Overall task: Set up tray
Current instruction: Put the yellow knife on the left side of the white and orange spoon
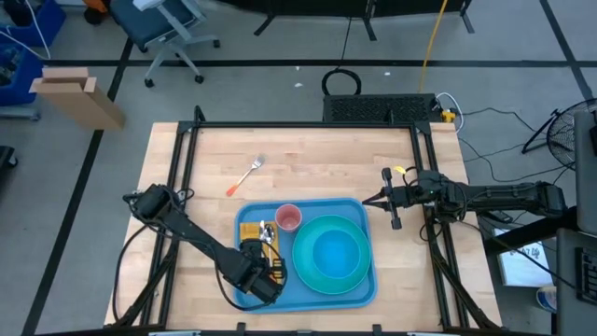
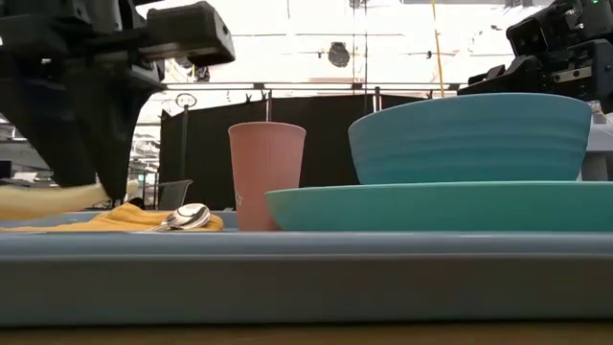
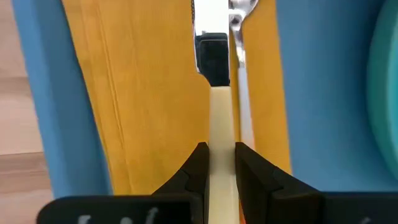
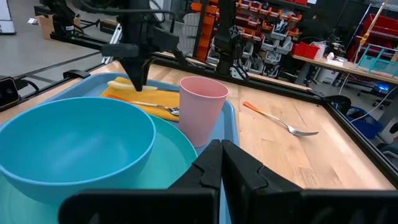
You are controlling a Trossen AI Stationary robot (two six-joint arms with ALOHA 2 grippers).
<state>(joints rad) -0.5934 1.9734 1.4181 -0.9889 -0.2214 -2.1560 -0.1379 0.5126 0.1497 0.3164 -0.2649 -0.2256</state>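
The light-blue tray [image 1: 359,291] lies near the table's front edge. On it sit a teal plate [image 1: 303,271] bearing a blue bowl [image 1: 333,254], a pink cup [image 1: 289,218] and a yellow-orange napkin [image 3: 143,93] with a spoon [image 2: 187,218] resting on it. My left gripper [image 3: 221,158] points down over the napkin's near end, shut on a knife with a cream handle and a metal blade [image 3: 210,22], right beside the spoon. My right gripper [image 1: 392,201] waits shut off the tray's far right corner. My left gripper pinches the knife's cream handle [image 3: 220,121] between its two fingers, about midway along the knife. The fingers come from above and lie across it. The knife lies about level along the napkin, blade toward the far edge; I cannot tell whether it touches the napkin.
An orange-handled fork [image 1: 247,175] lies on the bare wood beyond the tray. Black frame rails [image 1: 308,126] run along the table's far, left and right sides. Free wood shows between the tray and the far rail.
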